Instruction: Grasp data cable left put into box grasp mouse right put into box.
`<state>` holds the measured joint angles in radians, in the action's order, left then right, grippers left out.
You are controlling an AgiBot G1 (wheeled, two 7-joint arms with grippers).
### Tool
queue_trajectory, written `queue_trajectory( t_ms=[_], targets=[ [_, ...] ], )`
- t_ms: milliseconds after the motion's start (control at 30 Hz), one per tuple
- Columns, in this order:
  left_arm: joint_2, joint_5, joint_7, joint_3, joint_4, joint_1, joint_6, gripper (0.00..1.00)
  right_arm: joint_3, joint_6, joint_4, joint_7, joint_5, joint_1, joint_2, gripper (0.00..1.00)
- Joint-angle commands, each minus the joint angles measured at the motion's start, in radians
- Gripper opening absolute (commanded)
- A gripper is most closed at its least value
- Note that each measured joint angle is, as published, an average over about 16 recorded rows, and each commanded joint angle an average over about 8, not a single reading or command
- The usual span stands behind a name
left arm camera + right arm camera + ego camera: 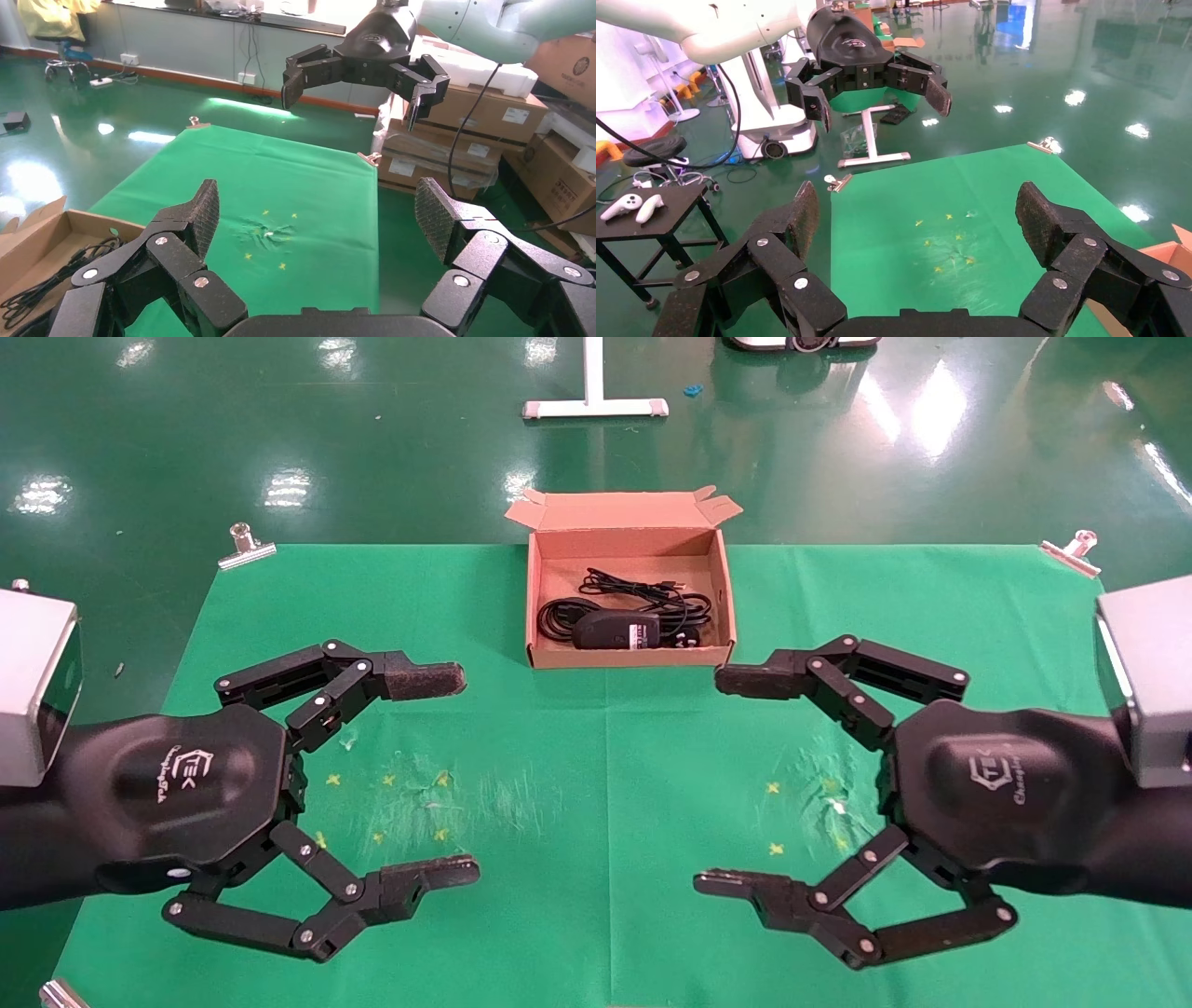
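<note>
Both arms raised above the green cloth (pixel 596 784), facing each other across its middle. Left gripper (pixel 447 775) on the left side, fingers spread wide, nothing between them. Right gripper (pixel 731 780) on the right side, likewise spread wide and empty. Neither touching the cloth, as confirmed in both wrist views, where each opposite gripper hangs clear in the air.

Box (pixel 631 658) at the far middle edge of the cloth, flaps open along its far long side. Both task items inside it. Data cable (pixel 559 617) coiled in thick loops toward the left part of the box, the chunky black mouse with a pale label lying near the front wall. A bunch of much thinner black wire, spread across the middle and right part, behind and beside the mouse. Exact boundary between the two cords hard to separate where they overlap; possibly tangled there.

Small yellow marks (pixel 386 782) on the cloth below each gripper, with wrinkled patches around them. Metal clips (pixel 244 548) at the far corners of the cloth.
</note>
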<state>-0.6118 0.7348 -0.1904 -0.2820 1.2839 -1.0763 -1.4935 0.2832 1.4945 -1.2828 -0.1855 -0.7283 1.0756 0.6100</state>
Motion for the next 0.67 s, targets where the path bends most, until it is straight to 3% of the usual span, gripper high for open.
queue_trajectory(
  t_ms=[33,667],
  targets=[
    [0.000,0.000,0.000,0.000,0.000,0.000,0.000,1.00,0.000,0.000,0.000,0.000,0.000,0.000,0.000,1.00],
    [0.000,0.001,0.000,-0.001,0.000,-0.001,0.001,1.00,0.000,0.000,0.000,0.000,0.000,0.000,0.000,1.00]
  ],
)
